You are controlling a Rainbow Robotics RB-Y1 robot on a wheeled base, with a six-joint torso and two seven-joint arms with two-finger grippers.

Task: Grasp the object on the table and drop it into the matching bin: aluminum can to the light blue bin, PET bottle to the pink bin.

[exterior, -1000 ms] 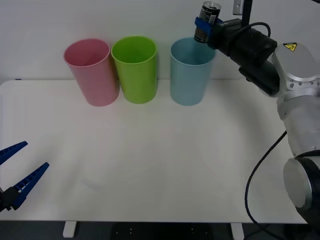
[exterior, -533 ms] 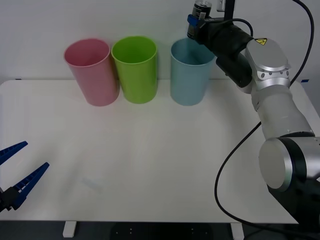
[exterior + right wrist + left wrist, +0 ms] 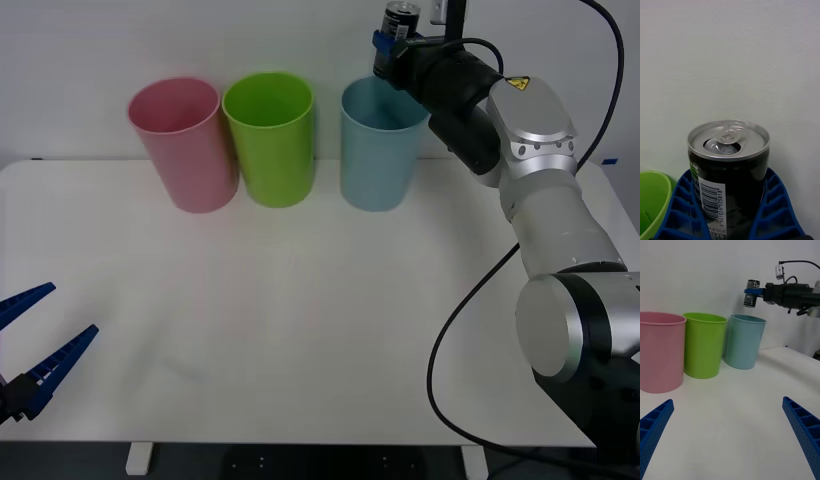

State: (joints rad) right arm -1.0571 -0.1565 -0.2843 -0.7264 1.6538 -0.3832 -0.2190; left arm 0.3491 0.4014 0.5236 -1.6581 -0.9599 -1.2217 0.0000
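The right tool [image 3: 393,45] pinched the aluminum can [image 3: 399,20] upright between its 2 blue ribbed fingers [image 3: 683,204], the silver top and pull tab facing up. The can was held in the air, well above the counter [image 3: 300,320]. Directly below the right tool stood the light blue bin [image 3: 380,145], its open rim just under the can. Beyond that bin, farther from the right tool, stood a lime green bin [image 3: 269,138] and then the pink bin [image 3: 184,143], all 3 in a row. The left tool [image 3: 35,345] hung spread at the counter's near edge, well apart from the bins.
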